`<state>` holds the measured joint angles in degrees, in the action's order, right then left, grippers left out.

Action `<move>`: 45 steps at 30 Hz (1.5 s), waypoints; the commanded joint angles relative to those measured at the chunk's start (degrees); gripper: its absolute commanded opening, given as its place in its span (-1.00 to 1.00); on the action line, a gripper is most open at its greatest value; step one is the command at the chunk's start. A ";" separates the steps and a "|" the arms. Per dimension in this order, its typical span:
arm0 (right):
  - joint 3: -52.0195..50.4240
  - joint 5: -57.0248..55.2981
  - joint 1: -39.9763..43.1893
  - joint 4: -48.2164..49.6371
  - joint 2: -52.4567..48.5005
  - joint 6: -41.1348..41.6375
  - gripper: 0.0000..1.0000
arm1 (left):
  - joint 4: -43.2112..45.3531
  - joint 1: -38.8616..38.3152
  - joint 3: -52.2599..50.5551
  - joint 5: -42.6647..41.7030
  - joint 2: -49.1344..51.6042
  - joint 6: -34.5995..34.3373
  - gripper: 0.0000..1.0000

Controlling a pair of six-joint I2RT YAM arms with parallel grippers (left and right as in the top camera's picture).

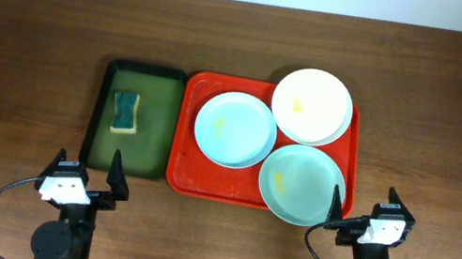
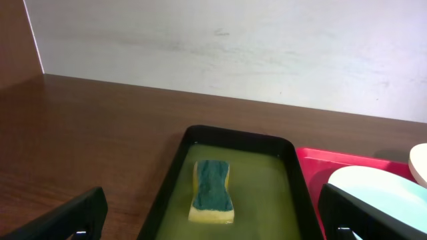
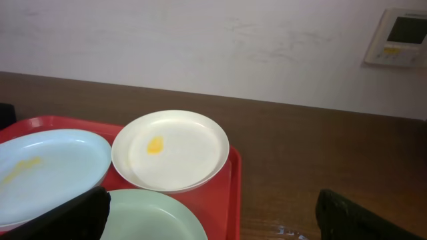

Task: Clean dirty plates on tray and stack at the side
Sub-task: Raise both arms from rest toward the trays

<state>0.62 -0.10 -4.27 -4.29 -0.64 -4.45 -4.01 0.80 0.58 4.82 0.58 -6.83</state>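
On the red tray point(image 1: 203, 180) lie the white plate point(image 1: 312, 107), the pale blue plate point(image 1: 235, 129) and the pale green plate point(image 1: 301, 184), close together, rims touching or nearly so. Small yellow smears show on the white and the blue one. They look stiff, light and smooth, so probably slippery, and too shallow to grasp from above; the rim is the place to pinch. The pale green plate seems to reach over the tray's near rim, which offers a free edge. The left gripper point(image 1: 87, 171) and right gripper point(image 1: 363, 208) both stand spread and empty, short of the trays. The sponge point(image 1: 125, 112) lies in the green tray point(image 1: 103, 150).
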 commanded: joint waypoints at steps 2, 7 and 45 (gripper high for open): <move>-0.31 0.09 -0.15 -0.39 0.33 0.37 0.97 | -0.20 0.24 -0.09 0.61 -0.24 0.94 0.98; -0.31 0.09 -0.15 -0.39 0.33 0.37 0.97 | -0.17 0.24 -0.09 0.61 -0.24 0.94 0.98; -0.31 0.13 -0.15 -0.31 0.28 0.39 0.97 | 0.76 0.22 -0.04 -1.09 -0.24 0.90 0.98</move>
<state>0.62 -0.10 -4.27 -4.29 -0.64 -4.51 -2.83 0.80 0.58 4.97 0.58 -6.83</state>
